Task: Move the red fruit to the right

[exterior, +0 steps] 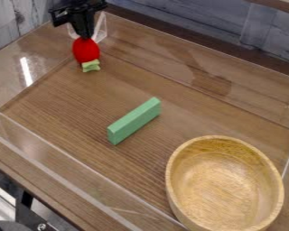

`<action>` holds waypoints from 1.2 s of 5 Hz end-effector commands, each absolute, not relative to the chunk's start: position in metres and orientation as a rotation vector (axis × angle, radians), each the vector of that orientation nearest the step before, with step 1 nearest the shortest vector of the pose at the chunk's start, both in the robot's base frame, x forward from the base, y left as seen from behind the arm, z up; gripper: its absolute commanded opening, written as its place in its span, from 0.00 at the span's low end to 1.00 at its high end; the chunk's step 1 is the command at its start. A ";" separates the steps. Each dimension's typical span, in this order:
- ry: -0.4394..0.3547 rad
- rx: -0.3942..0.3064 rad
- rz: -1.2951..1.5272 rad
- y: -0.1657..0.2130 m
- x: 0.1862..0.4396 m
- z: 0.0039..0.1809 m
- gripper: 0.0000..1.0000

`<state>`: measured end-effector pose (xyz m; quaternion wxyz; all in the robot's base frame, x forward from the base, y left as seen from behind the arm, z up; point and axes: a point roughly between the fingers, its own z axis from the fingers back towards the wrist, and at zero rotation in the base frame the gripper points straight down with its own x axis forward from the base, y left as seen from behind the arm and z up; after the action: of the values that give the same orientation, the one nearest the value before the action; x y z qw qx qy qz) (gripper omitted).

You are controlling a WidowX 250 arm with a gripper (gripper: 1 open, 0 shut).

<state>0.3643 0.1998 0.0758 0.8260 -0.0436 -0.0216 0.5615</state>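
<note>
At the far left of the table, the scene around the claw reads so:

Claw: the dark claw (82,29) hangs from the top edge of the view, pointing straight down at the far left corner of the table (195,86).

Claw state: its two fingers (69,24) reach down on either side of the top of the fruit; whether they are pinching it or standing just off it cannot be told at this size.

Fruit: the red fruit (86,51) lies on the wood directly beneath the claw, its red body uppermost under the fingers and its pale green cap at the lower end, toward the camera. It looks to rest on the table rather than hang in the air.

Block: a long green block (135,120) lies flat well below and to the right of the claw, toward the camera, set on a slant with its far end higher in the view. It is well apart from the fruit.

Bowl: a wooden bowl (190,161) sits farthest from the claw, at the near right corner, partly cut off by the lower edge of the view.

Table: brown wood grain, ringed by a low clear wall (14,128) that shows along the left and near sides, below the claw in the view.

Backdrop: a grey wall (219,23) stands behind the table, to the right of the claw.
</note>
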 end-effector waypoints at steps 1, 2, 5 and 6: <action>-0.128 -0.088 1.184 0.201 0.372 0.104 1.00; -0.120 -0.064 1.191 0.200 0.372 0.092 1.00; -0.109 -0.084 1.190 0.189 0.372 0.100 0.00; -0.111 -0.131 1.178 0.178 0.376 0.123 0.00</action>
<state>0.3697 0.1777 0.0794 0.8266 -0.0552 0.0065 0.5600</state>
